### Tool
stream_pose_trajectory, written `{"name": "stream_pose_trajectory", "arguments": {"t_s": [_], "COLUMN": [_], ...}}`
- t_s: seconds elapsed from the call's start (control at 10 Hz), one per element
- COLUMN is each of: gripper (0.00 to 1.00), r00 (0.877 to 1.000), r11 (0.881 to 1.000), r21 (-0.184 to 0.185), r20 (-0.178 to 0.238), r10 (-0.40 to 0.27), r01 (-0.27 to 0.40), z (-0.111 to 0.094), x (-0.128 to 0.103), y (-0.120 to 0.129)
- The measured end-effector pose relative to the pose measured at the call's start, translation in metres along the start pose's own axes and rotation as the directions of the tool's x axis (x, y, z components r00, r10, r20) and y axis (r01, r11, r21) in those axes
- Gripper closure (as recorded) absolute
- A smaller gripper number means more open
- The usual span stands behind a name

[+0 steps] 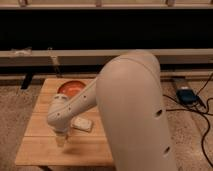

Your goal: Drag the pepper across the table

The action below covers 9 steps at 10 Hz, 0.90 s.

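My white arm (135, 110) fills the middle of the camera view and reaches down to the left part of the light-wood table (37, 150). My gripper (60, 140) hangs low over the table's left front area, just left of the pale sponge-like block (82, 124). The dark red pepper does not show; it is hidden under or behind the wrist and gripper. The arm covers the right half of the table.
An orange bowl (70, 89) stands at the back left of the table, partly behind the arm. A blue device (187, 95) and dark cables (205, 125) lie on the floor at the right. A low dark wall with a pale rail (50, 55) runs behind the table.
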<state>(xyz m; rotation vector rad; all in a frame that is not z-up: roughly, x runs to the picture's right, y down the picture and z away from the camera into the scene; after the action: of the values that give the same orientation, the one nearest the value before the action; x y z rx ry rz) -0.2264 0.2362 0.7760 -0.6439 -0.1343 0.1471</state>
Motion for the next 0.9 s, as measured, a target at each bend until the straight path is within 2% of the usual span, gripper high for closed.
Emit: {"name": "stream_pose_trajectory", "arguments": {"t_s": [0.3, 0.6, 0.8, 0.9], "gripper": [0.22, 0.42, 0.42, 0.37], "r00": [0.998, 0.998, 0.999, 0.999], "r11": [0.999, 0.999, 0.999, 0.999], "r21": [0.007, -0.001, -0.022, -0.031], "r20": [-0.038, -0.051, -0.040, -0.033], "r10": [0.041, 0.042, 0.032, 0.028], "r01": [-0.041, -0.042, -0.033, -0.029], "z": [0.004, 0.007, 0.008, 0.007], "x": [0.029, 0.034, 0.025, 0.022], "y": [-0.015, -0.004, 0.008, 0.011]}}
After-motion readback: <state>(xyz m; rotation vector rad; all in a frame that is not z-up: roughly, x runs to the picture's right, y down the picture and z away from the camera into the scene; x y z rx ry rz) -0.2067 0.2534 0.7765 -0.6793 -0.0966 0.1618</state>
